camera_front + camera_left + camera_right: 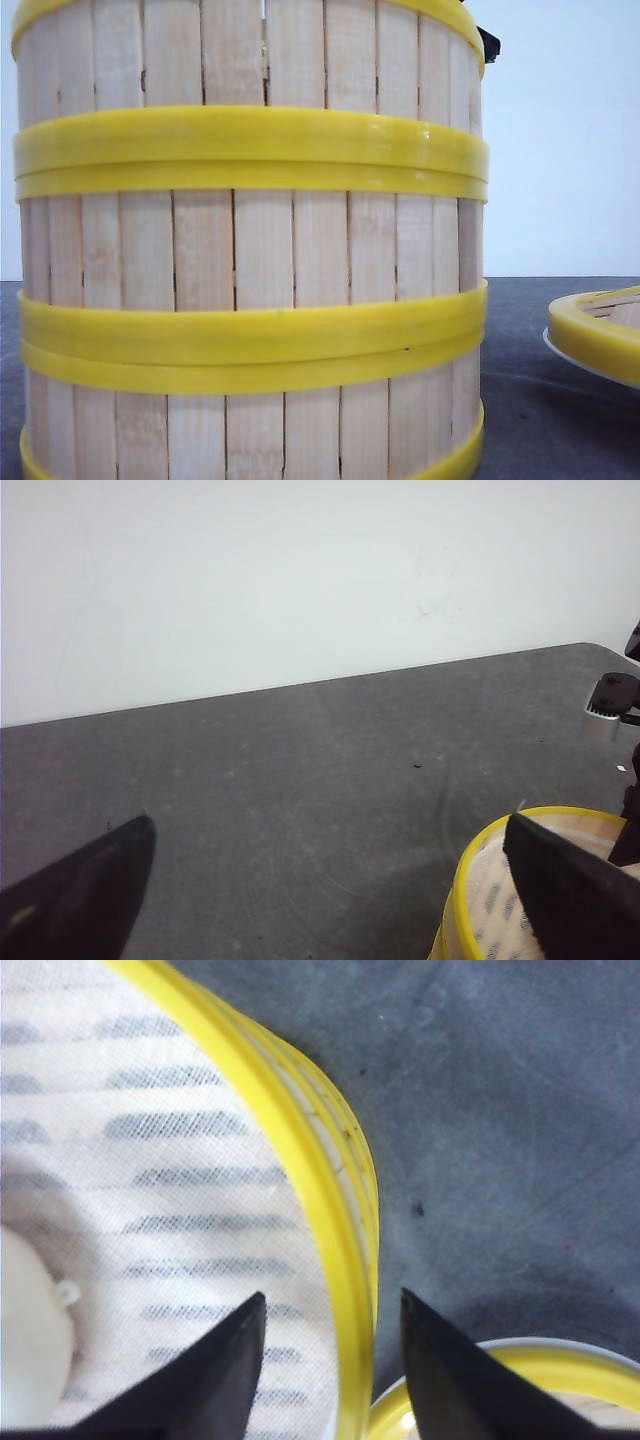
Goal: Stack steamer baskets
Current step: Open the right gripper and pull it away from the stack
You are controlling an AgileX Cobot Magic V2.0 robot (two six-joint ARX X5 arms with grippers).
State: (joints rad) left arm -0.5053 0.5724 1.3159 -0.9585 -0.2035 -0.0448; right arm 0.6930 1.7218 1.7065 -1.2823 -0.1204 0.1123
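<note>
A stack of steamer baskets fills the front view: a top one point(250, 50), a middle one point(250, 250) and a lower one point(250, 430). Another steamer basket point(600, 335) sits on a white plate point(565, 358) at the right. My right gripper point(332, 1295) is open and straddles the yellow rim point(300, 1140) of the top basket, one finger inside over the striped cloth liner point(170, 1180), one outside. My left gripper point(330, 825) is wide open over bare table, its one finger point(570, 890) in front of the stack's top basket point(470, 900).
A dark grey table point(330, 750) runs back to a white wall. A white round object point(30, 1340) lies on the liner inside the top basket. The plated basket point(520, 1370) stands close beside the stack. Part of the right arm point(615, 695) shows beyond the stack.
</note>
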